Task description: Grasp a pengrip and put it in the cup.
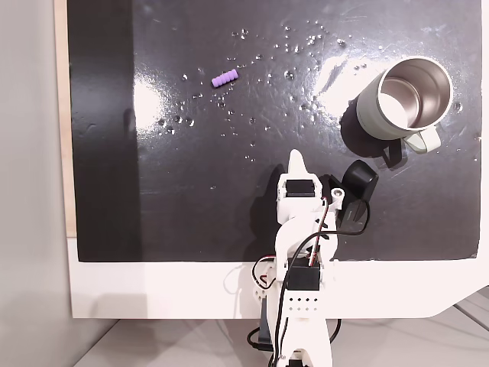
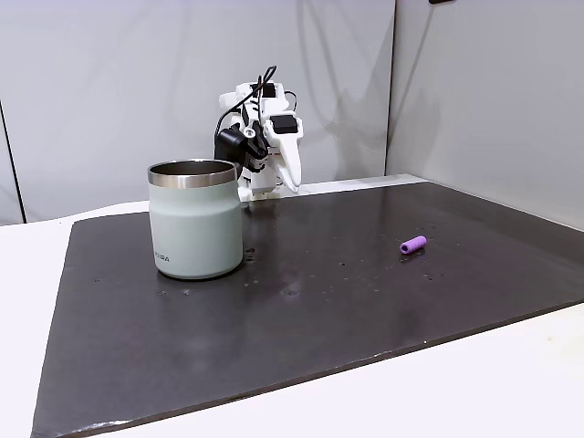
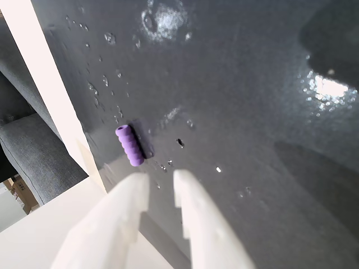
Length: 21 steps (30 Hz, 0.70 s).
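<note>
1. The white two-finger end effector (image 3: 160,188) hangs above the dark glossy mat, its jaws parted only by a narrow gap and holding nothing; it sits folded back near the mat's edge closest to the arm's base (image 1: 299,164)
2. The small light-purple ribbed pengrip (image 1: 225,78) lies on its side well apart from the end effector, toward the far edge of the black surface (image 2: 365,301) from the base; in the wrist view it shows just ahead of the fingertips (image 3: 130,145)
3. The pale grey-green mug with shiny steel inside (image 1: 403,99) stands upright near the opposite side edge, well clear
4. To grasp well, I would judge: open wider, reach out over the grip, turn so the fingers straddle its short width, then descend and close gently, as it looks soft and may roll
</note>
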Available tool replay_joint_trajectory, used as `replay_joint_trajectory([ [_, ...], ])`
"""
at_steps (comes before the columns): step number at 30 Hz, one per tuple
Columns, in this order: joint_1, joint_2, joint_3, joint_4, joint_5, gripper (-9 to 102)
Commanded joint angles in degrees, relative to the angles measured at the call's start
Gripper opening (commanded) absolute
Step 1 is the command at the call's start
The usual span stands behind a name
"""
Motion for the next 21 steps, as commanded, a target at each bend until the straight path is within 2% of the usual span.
replay_joint_trajectory([
  [1,-3.25,0.53,-0.35,-0.79,-4.22,0],
  [13,-3.08,0.53,-0.97,-1.67,-3.96,0],
  [21,-5.54,0.00,-11.16,-5.45,-3.96,0],
])
